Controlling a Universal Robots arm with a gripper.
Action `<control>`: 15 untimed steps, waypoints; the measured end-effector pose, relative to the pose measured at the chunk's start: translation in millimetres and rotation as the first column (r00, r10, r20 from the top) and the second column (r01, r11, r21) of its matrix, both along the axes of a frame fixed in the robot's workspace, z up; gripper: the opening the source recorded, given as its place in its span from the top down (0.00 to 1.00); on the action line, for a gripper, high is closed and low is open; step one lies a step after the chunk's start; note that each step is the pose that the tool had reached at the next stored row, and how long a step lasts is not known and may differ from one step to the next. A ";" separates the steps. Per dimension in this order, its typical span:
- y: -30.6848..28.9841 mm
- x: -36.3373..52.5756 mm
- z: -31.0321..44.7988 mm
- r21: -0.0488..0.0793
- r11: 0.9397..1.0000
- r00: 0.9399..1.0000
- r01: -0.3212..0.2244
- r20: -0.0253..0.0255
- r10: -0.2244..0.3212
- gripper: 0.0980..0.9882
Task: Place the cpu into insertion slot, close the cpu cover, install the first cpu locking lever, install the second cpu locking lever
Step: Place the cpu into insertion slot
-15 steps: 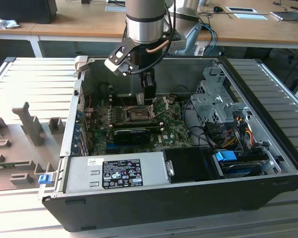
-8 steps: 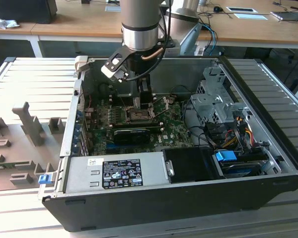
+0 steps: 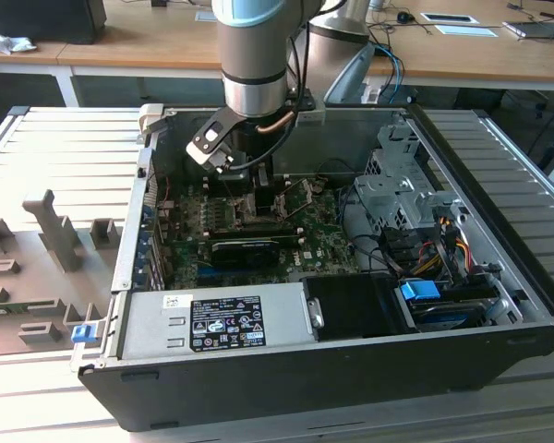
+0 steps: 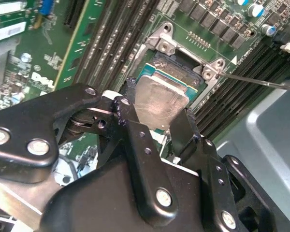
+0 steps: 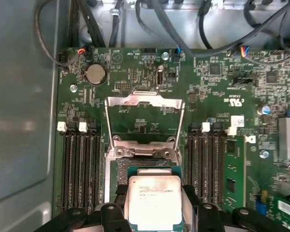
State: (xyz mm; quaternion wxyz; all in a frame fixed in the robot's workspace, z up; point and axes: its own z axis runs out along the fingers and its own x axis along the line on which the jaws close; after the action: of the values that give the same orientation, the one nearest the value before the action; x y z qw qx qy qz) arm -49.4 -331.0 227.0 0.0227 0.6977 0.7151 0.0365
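Note:
My gripper [image 5: 154, 195] is shut on the cpu [image 5: 154, 203], a flat square chip with a dull silver top and a green edge. One black finger [image 4: 130, 113] presses each of two opposite sides of it. In the second wrist view the cpu [image 4: 159, 99] sits low over the dark insertion slot [image 4: 178, 60], tilted slightly; I cannot tell whether it touches. The insertion slot [image 5: 120, 169] lies just beyond the chip. The silvery cpu cover [image 5: 145, 102] is swung open, away from the slot. A thin wire lever [image 4: 261, 83] sticks out beside the socket. In the exterior view, my gripper [image 3: 254, 189] reaches down inside the computer case.
Rows of black memory slots [image 5: 79, 164] flank the socket on both sides. The green motherboard [image 3: 323, 245] carries a black card [image 3: 249, 249]. Cables [image 5: 159, 19] hang along the case wall. A drive cage [image 3: 402, 185] and the power supply [image 3: 222, 323] stand within the case.

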 end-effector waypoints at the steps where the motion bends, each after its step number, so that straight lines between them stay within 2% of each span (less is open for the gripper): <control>1: 1.1 -0.2 -0.7 0.000 1.000 1.000 0.001 0.000 -0.001 0.52; 6: 3.9 -0.5 -7.4 0.000 1.000 1.000 0.023 0.000 -0.023 0.52; 15: 7.9 -0.5 -17.3 0.000 1.000 1.000 0.028 0.000 -0.028 0.52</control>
State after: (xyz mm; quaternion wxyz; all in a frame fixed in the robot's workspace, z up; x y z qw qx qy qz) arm -49.9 -323.0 209.7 0.0233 0.7077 0.7052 0.0362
